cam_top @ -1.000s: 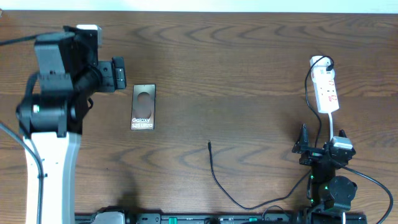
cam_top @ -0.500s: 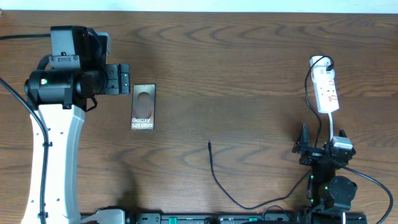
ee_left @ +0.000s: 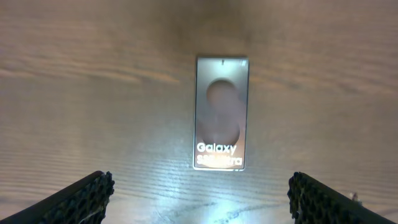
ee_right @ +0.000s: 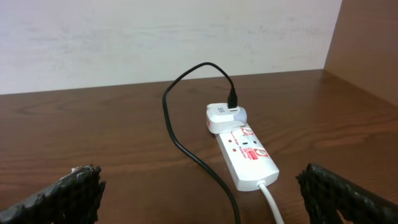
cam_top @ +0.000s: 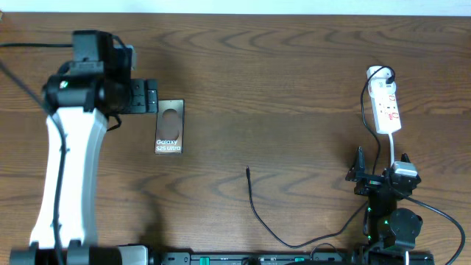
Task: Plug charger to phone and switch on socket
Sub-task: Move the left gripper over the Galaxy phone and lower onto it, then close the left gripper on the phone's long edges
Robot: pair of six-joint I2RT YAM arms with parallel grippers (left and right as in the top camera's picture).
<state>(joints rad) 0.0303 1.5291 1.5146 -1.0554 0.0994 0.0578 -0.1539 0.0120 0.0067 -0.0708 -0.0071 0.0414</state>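
On the phone (cam_top: 169, 126), "Galaxy S25 Ultra"

A dark brown table (cam_top: 294, 66) with a wavy wood grain fills the overhead view. Along its far edge runs a pale, whitish wall (ee_right: 155, 37), mottled with faint grey marks in the right wrist view. At the right of that view a brown wooden side panel (ee_right: 373, 50) stands upright, meeting the wall. In the left wrist view a bright sheen of light lies on the table's grain.

Wooden table (cam_top: 294, 73): phone (cam_top: 169, 126), charger (cam_top: 249, 184), socket (cam_top: 386, 109).
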